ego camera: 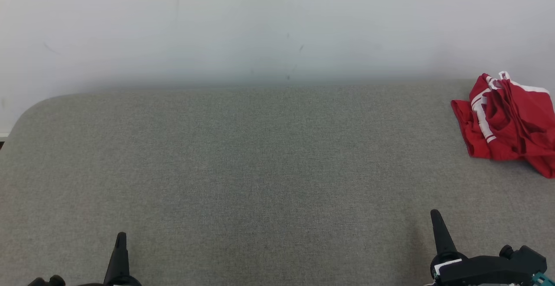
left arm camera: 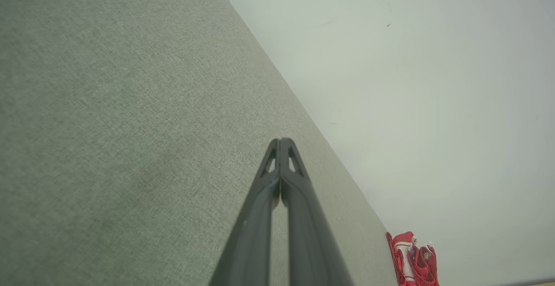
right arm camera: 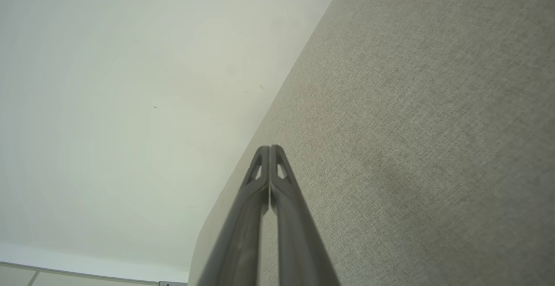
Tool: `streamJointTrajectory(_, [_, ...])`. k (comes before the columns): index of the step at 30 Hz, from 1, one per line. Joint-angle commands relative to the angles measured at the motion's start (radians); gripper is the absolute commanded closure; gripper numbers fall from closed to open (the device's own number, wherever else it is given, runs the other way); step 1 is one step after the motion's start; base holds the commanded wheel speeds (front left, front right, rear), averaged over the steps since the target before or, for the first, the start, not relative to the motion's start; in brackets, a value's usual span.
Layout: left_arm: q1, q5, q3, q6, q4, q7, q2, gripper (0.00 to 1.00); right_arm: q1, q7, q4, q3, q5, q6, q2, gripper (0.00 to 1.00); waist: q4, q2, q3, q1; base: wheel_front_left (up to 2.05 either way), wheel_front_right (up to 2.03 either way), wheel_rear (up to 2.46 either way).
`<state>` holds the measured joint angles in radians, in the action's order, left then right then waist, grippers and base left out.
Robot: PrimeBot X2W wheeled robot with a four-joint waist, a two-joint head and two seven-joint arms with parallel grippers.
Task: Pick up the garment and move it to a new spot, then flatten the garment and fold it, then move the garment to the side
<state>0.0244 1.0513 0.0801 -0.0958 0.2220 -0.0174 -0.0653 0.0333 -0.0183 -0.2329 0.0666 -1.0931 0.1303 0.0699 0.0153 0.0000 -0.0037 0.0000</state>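
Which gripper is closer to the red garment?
The right gripper, at lower right below the red garment; the left gripper sits far across the grey surface.

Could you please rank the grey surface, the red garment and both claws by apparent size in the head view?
1. grey surface
2. red garment, cut by the right edge
3. right claw and left claw: both cropped at the bottom, near the camera; unranked.
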Motion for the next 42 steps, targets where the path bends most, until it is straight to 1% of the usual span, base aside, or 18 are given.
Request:
streamJointTrajectory(1, [0.023,0.022,0.005,-0.003,-0.006,0.004,0.0,1.0,0.017,0.004,0.007,0.004,-0.025,0.0,-0.002,1.0,0.0,0.0,0.0,0.0,0.0,0.0,0.0])
streamJointTrajectory(21, [0.05,0.232,0.017,-0.017,0.005,0.054,0.006,1.0,0.041,0.055,0.0,0.021,-0.216,0.0,-0.01,1.0,-0.005,0.0,0.002,0.0,0.0,0.0,0.0])
streamJointTrajectory(42, [0.071,0.416,0.028,-0.03,0.016,0.099,0.012,1.0,0.063,0.099,-0.006,0.036,-0.386,0.001,-0.016,1.0,-0.01,0.0,0.005,0.0,0.0,0.0,0.0])
